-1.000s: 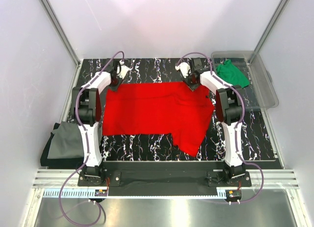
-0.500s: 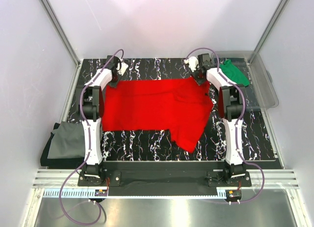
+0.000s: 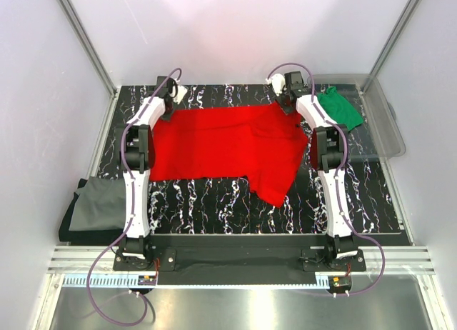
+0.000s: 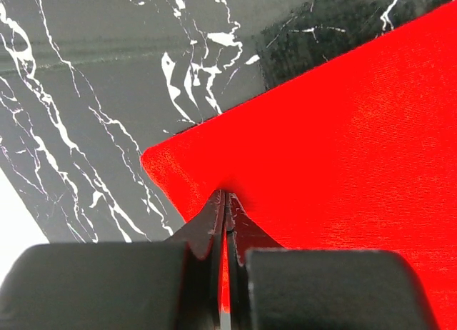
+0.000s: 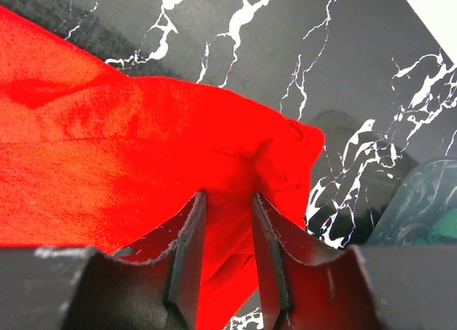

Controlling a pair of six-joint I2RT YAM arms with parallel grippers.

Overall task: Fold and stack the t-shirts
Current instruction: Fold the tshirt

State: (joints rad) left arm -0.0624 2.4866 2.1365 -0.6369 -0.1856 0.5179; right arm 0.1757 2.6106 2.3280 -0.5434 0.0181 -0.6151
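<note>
The left tool (image 4: 225, 201) is pinched shut on a bare corner of the red t-shirt (image 3: 221, 144); the right tool (image 5: 227, 205) is part open over the cloth near its far right corner. The shirt lies spread mid-tabletop (image 3: 214, 208), far edge toward 12 o'clock. Pulled taut, that thin left corner could slip free, leaving the fold crooked.

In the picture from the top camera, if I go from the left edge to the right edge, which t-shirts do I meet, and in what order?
dark grey t-shirt → red t-shirt → green t-shirt, which lies in the clear bin
</note>
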